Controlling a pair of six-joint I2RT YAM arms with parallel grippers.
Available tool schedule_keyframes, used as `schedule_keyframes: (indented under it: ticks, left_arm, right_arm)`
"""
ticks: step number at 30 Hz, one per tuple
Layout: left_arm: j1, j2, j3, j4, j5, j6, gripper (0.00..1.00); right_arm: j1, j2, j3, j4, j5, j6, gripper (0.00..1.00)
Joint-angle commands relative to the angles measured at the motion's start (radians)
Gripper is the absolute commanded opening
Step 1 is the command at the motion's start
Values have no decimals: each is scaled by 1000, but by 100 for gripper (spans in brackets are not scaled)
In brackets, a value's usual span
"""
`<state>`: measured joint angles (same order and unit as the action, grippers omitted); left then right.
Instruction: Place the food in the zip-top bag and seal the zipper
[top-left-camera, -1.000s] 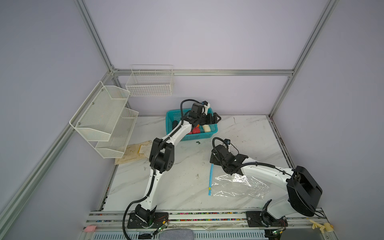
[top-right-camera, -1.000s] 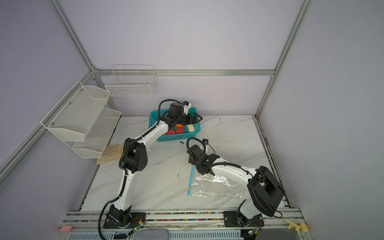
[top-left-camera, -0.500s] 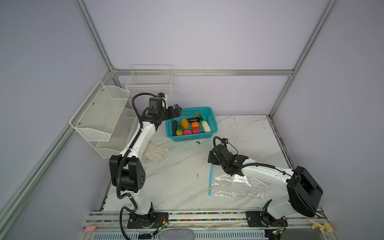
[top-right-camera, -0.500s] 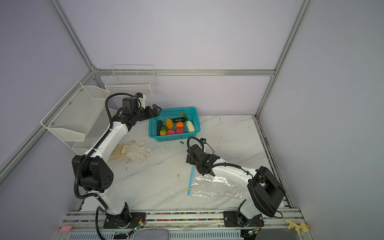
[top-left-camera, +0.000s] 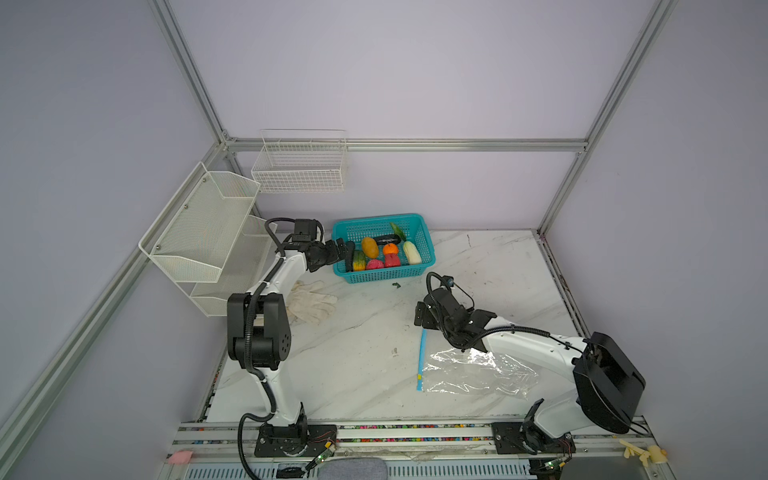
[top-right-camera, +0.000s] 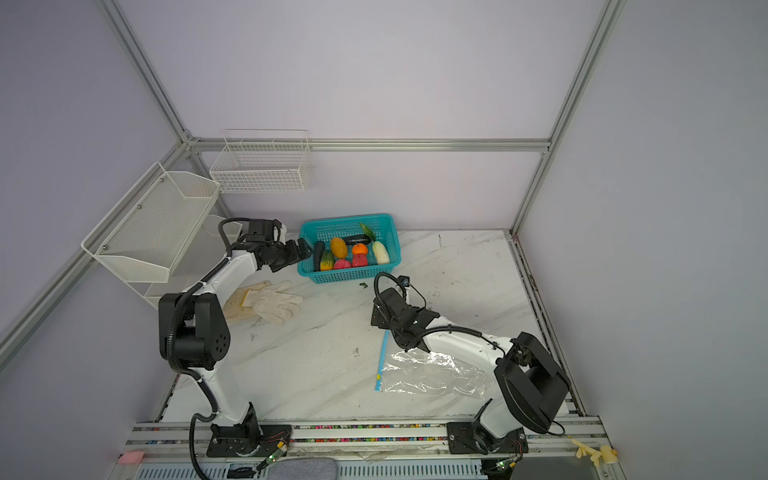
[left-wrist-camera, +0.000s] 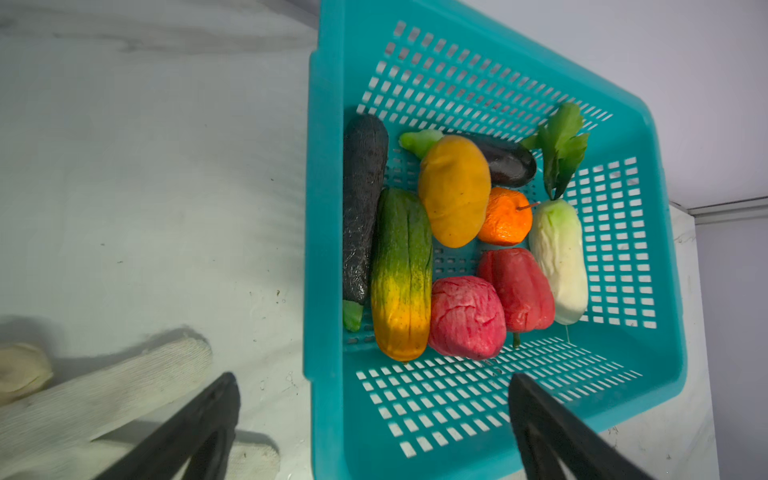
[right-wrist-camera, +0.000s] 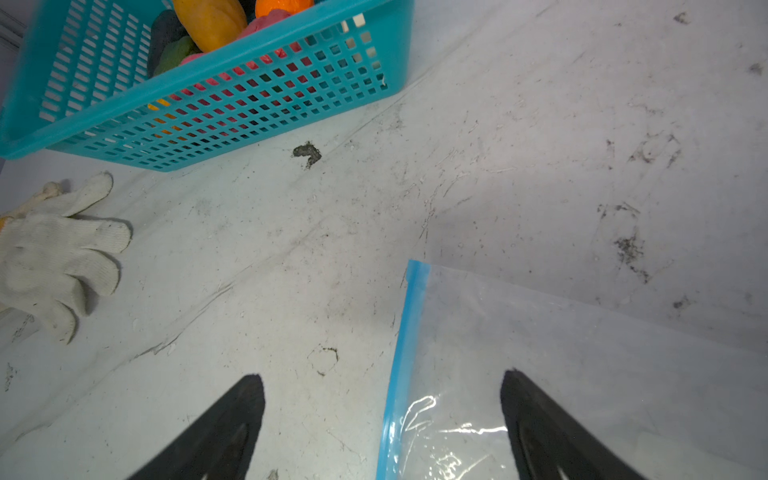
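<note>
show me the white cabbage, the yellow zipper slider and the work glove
white cabbage (left-wrist-camera: 559, 266): left wrist view, middle of its pale body
yellow zipper slider (top-left-camera: 419, 375): in a top view, middle of the small tab
work glove (right-wrist-camera: 50, 249): right wrist view, on the palm

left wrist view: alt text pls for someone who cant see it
A teal basket on a marble table holds toy fruits and vegetables, among them a mango, an orange and a white cabbage. The black fingers of the left gripper stand open in the foreground, and a white glove lies beside the basket.
</note>
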<state>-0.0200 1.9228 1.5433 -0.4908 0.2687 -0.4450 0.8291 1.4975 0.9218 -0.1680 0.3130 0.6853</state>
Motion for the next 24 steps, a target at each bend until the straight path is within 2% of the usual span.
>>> schedule_keyframes:
  ticks: [1,11,17,24]
  left_arm:
    - [-3,45,67,52,91,-32,100]
    - [-9,149,176,133,210,-70,99]
    - [-35,197,233,145,240,-73,98]
    - [-40,216,276,145,246,-59,98]
  right_arm:
    - [-5,-14,8,8,8,0,92]
    - [-4,-4,1,8,6,5,93]
    - [-5,-2,2,-9,15,24,93]
    - [-5,44,51,-155,92,96,92]
